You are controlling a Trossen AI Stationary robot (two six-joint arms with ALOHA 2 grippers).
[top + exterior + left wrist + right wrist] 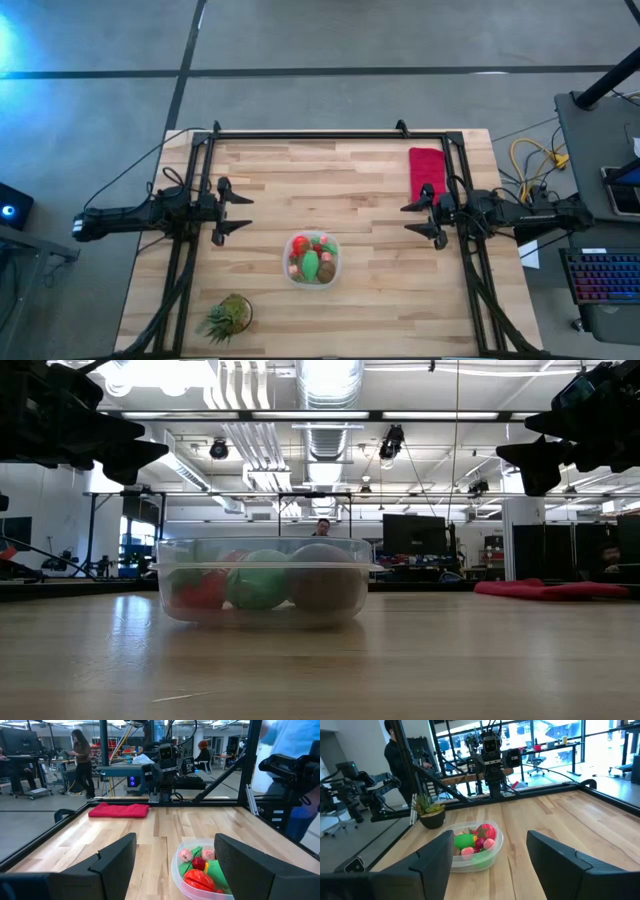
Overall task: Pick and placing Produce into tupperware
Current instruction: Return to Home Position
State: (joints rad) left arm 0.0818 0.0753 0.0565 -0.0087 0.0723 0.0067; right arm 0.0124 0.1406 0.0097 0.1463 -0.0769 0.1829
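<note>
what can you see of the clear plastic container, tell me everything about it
The container is clear, colourless plastic, shallow, roughly square with rounded corners and a lipped rim, with no lid. It sits flat on the wooden table, midway between the two arms. Toy produce lies in it: red, green, pink and brown pieces. The left gripper and right gripper hang open, well apart from it.

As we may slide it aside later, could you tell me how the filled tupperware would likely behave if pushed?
The tupperware is shallow and wide, so it would probably slide on the smooth wooden table rather than tip. Its clear plastic walls may flex if pinched. The rounded produce inside could shift.
</note>
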